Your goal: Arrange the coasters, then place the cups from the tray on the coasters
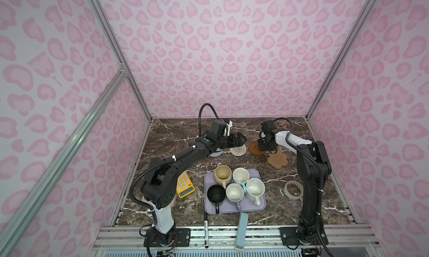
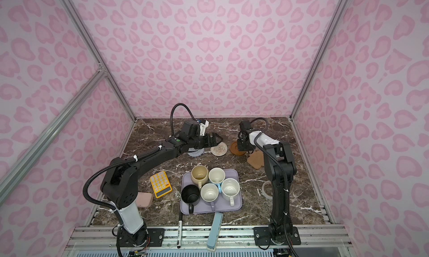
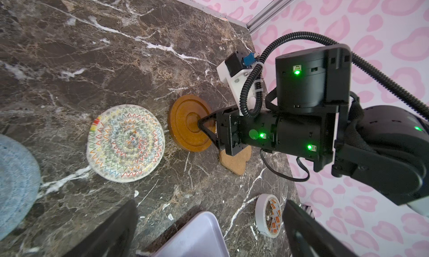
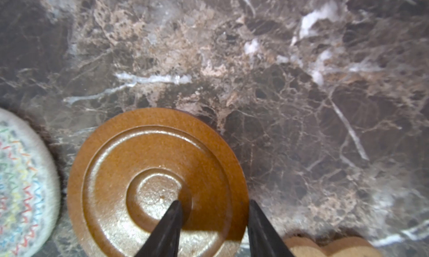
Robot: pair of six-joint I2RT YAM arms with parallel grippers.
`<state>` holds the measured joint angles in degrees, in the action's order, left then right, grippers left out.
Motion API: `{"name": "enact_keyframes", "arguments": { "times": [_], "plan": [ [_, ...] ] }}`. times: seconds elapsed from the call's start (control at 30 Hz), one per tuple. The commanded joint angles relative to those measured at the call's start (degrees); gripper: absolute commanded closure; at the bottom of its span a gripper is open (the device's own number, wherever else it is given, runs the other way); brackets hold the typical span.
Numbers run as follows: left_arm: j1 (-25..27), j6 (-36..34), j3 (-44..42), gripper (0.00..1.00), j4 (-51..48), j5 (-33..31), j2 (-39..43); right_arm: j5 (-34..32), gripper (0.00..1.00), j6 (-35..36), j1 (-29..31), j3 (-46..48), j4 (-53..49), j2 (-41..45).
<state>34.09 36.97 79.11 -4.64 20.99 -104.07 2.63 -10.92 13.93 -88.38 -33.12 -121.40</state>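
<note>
The right gripper stands low over the brown disc with its fingers partly spread astride the rim: one tip is above the centre hollow, the other just outside the edge, and nothing is pinched. The disc lies flat on the marble, just beside the cream coaster and near the paw cork; a finger hides whether disc and cork touch. To shift the disc well, the robot should probably press lightly and slide slowly, so it does not ride onto the cork or push the cream one. The left gripper hovers wide open and empty by the cream coaster. All five cups wait on the tray
</note>
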Motion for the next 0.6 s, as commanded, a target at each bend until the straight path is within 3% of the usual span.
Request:
{"name": "enact_keyframes", "arguments": {
  "times": [0.0,0.37,0.47,0.57],
  "plan": [
    [0.0,0.0,-0.7,0.01,1.1,-0.5,1.5,0.8,0.53,0.2,0.1,-0.4,-5.0,-0.5],
    [0.1,0.1,-1.3,0.02,0.1,-2.5,2.9,-0.1,0.39,0.9,0.1,-5.4,-6.8,1.9],
    [0.0,-0.1,-1.7,0.02,-0.4,-3.1,4.0,-0.2,0.35,0.3,0.1,-3.5,-6.8,4.7],
    [0.3,0.5,-3.9,0.02,-0.4,-2.5,5.9,0.1,0.23,-1.3,0.1,2.0,-5.3,9.8]
  ]
}}
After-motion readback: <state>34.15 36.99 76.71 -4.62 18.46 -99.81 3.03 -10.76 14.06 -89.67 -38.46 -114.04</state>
